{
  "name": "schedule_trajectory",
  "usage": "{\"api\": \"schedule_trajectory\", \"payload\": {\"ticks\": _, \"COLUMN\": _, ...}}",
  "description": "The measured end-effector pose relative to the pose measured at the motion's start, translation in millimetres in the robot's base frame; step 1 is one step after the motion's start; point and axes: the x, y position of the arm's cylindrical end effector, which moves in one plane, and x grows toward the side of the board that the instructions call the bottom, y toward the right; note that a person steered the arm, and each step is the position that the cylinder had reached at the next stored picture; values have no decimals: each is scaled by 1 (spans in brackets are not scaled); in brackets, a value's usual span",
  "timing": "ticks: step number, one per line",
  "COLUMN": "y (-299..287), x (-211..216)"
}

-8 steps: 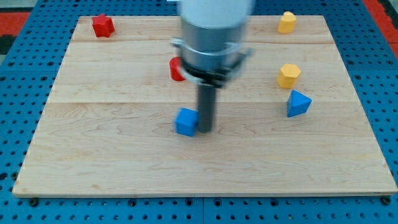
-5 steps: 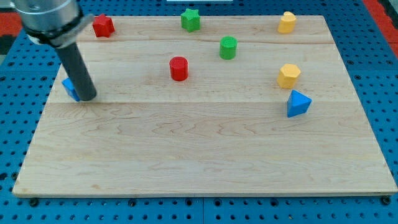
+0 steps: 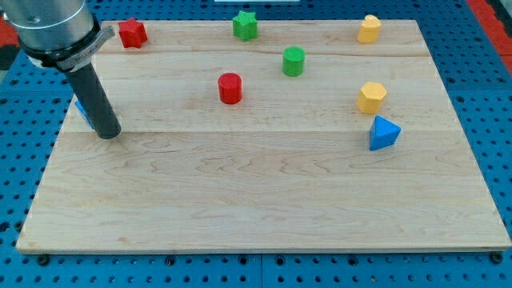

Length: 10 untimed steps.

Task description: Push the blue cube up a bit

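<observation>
The camera view shows a pale wooden board (image 3: 264,200) lying on a blue pegboard surface (image 3: 496,96), with the arm's dark rod slanting down from a grey cylindrical housing (image 3: 50,28) at the view's top left. My tip (image 3: 108,134) rests on the board near its left edge; the arm carries no claw, only this rod, so there is nothing to open or close. The blue cube (image 3: 81,110) is almost wholly hidden behind the rod: only a thin blue sliver shows along the rod's left side, just above and to the left of my tip, and I cannot tell for certain whether the two touch. A red star-shaped block (image 3: 132,33) sits near the board's top left corner, close to the housing. A green star-shaped block (image 3: 245,25) stands at the top edge near the middle, with a green cylinder (image 3: 294,61) below and to its right, and a red cylinder (image 3: 230,88) lower still, towards the board's centre. On the view's right, one yellow block (image 3: 369,28) is near the top edge, a yellow hexagonal block (image 3: 371,97) lies below it, and a blue triangular block (image 3: 383,133) sits just beneath that one.
</observation>
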Motion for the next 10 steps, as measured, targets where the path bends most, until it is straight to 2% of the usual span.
{"api": "schedule_trajectory", "payload": {"ticks": 1, "y": -2, "x": 33}}
{"api": "schedule_trajectory", "payload": {"ticks": 3, "y": 3, "x": 37}}
{"api": "schedule_trajectory", "payload": {"ticks": 4, "y": 1, "x": 72}}
{"api": "schedule_trajectory", "payload": {"ticks": 5, "y": -24, "x": 57}}
{"api": "schedule_trajectory", "payload": {"ticks": 6, "y": -12, "x": 8}}
{"api": "schedule_trajectory", "payload": {"ticks": 8, "y": -45, "x": 15}}
{"api": "schedule_trajectory", "payload": {"ticks": 9, "y": -45, "x": -20}}
{"api": "schedule_trajectory", "payload": {"ticks": 10, "y": -15, "x": -26}}
